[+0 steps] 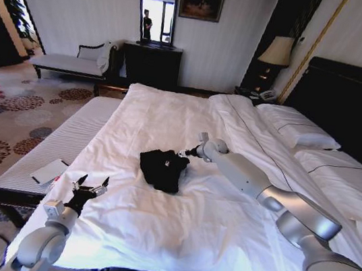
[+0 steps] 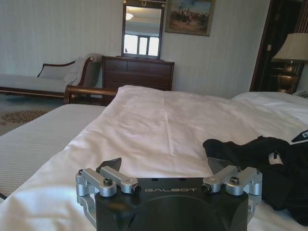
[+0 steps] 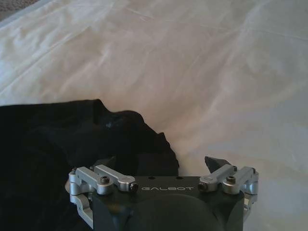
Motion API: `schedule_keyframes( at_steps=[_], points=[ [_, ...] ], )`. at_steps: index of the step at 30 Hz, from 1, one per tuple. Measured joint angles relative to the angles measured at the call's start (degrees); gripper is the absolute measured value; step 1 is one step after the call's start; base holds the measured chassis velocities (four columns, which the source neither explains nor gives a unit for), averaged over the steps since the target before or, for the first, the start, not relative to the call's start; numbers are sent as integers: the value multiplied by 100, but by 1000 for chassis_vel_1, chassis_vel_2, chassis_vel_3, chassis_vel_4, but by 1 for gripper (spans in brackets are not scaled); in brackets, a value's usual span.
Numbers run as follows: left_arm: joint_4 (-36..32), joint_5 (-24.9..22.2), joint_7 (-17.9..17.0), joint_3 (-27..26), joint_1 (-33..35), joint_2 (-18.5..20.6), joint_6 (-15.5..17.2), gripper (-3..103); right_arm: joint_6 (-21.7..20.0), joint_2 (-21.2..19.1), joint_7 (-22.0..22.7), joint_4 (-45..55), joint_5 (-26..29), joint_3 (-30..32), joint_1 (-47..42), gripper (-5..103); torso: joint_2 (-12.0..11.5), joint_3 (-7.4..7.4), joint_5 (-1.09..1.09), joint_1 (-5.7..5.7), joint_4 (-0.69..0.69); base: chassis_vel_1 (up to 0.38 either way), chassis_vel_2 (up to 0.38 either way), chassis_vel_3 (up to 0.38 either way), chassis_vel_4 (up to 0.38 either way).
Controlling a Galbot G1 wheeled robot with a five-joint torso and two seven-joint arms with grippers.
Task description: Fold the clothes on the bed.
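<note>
Nearest, the left pincer is held spread above the bed's near-left edge, empty. Farther in, mid-duvet, the black T-shirt is seen crumpled, with no clear long axis. The right pincer, also spread, is poised at its far-right edge, judged much the nearer arm.

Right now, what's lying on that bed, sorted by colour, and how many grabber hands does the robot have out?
Black: 1, the crumpled T-shirt
White: 2, the pillows on the bed
Grabber hands: 2, the left gripper and the right gripper, both open
Total: 5
</note>
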Motion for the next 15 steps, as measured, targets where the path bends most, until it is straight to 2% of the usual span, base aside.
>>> schedule_keyframes(
  at_steps=[7,10,13,14,15],
  points=[
    [18,0,1,11,-23,-21,-13,100,24,-66,-88,-99,-143,-69,-9,94,0,0,0,0,0,0,0,0,0],
    [37,-20,0,9,-51,-12,-17,100,34,-34,-105,-137,-182,-93,-28,80,0,0,0,0,0,0,0,0,0],
    [42,-23,-1,10,-60,-17,-19,100,36,-19,-119,-157,-191,-108,-28,75,0,0,0,0,3,0,0,0,0],
    [53,-29,-2,10,-63,-19,-27,100,36,-28,-133,-153,-192,-145,-28,70,0,0,0,0,3,0,0,0,0],
    [68,-32,-2,4,-64,-19,-35,100,36,-44,-136,-131,-192,-172,-28,58,0,0,0,0,2,0,0,0,0]
  ],
)
